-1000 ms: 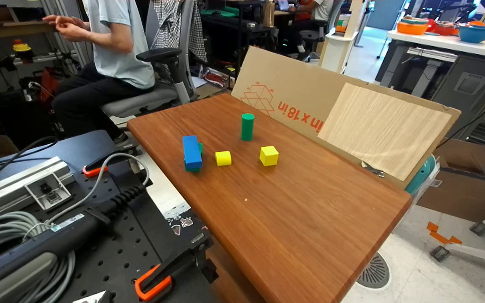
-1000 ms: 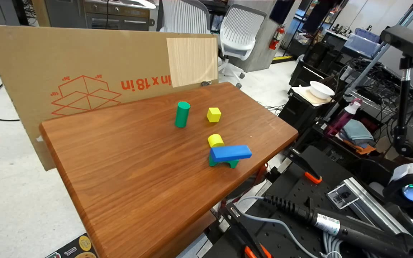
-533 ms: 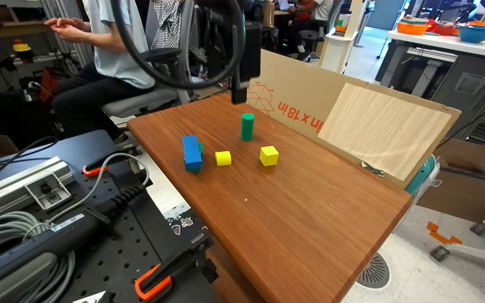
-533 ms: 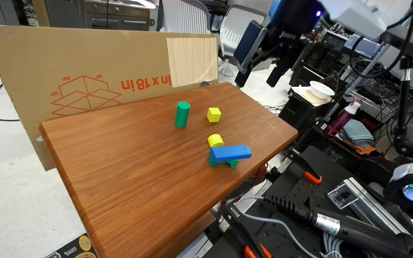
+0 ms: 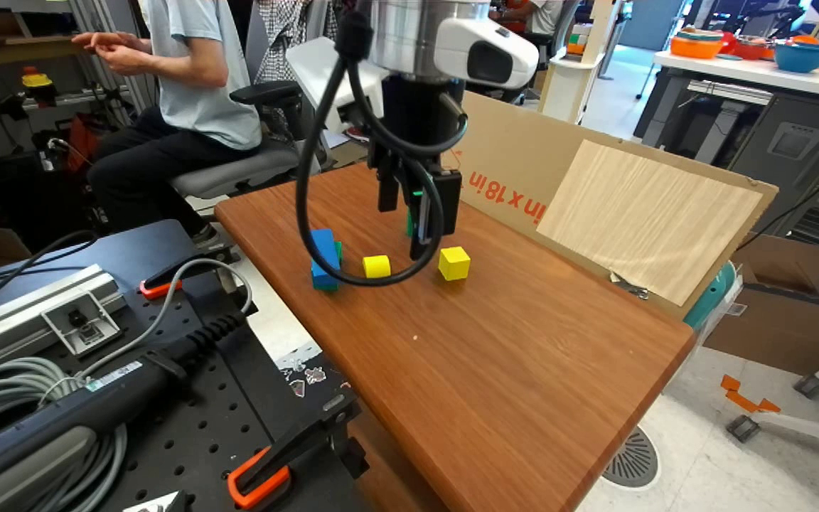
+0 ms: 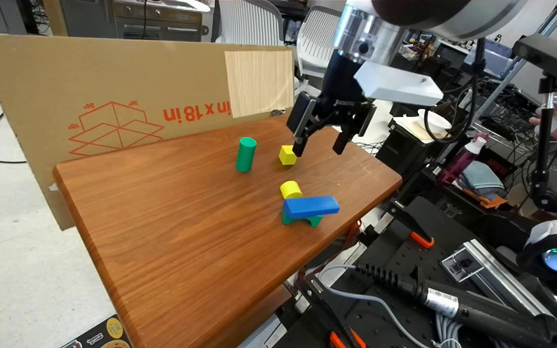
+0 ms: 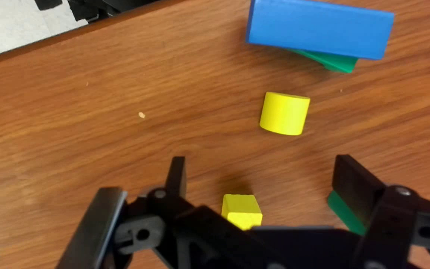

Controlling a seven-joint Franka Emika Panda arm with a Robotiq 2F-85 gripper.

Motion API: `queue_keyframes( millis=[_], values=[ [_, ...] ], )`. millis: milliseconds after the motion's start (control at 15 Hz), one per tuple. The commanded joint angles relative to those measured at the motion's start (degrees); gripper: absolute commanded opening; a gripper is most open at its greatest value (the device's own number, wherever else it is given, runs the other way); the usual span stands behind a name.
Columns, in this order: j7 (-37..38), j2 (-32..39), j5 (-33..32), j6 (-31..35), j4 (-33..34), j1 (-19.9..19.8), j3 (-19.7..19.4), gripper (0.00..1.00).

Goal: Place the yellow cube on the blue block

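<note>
the yellow cube (image 7: 240, 209) is small and bright, like a little toy box, with flat sides and straight edges. every side that shows is yellow, some lighter and some darker. it sits flat on the worktop (image 6: 177, 251), apart from the blue block (image 7: 319, 30). that block is long and smooth, and it lies on top of a green bridge (image 6: 315, 221). a yellow roller (image 7: 284, 114) sits between the cube and the block.

the fingers (image 7: 353, 179) are spread wide apart, up above the worktop. in the wrist view the cube shows down low between the two, and black robot parts (image 7: 207, 224) hide its lower edge. in an exterior view one finger tip hides a corner of the cube (image 6: 285, 155). in an exterior view the whole cube (image 5: 454, 264) can be seen.

in an exterior view the curved gap in the bridge shows under the block (image 6: 311, 207); the wrist view shows just a green corner poking out. a green can (image 6: 246, 154) stands up in full sight in an exterior view, but in the wrist view a finger hides some of it. a black cord (image 5: 302, 188) runs in front of the blue block (image 5: 328, 243) in an exterior view. in an exterior view a person (image 5: 200, 99) sits at the back.
</note>
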Motion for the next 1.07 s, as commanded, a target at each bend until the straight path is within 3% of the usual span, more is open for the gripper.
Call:
queue_keyframes(
  millis=[0, 800, 867, 1000],
  values=[
    [-2.9, 6.2, 0.7, -1.2, 6.6, -0.6, 0.0, 1.00],
    [-3.7, 18.1, -1.1, -1.5, 18.5, 0.0, -1.7, 1.00],
    [-3.7, 18.7, -1.2, -1.6, 19.1, 0.0, -1.8, 0.75],
    [-3.9, 19.5, -1.6, -1.5, 19.8, 0.2, -2.0, 0.66]
  ],
)
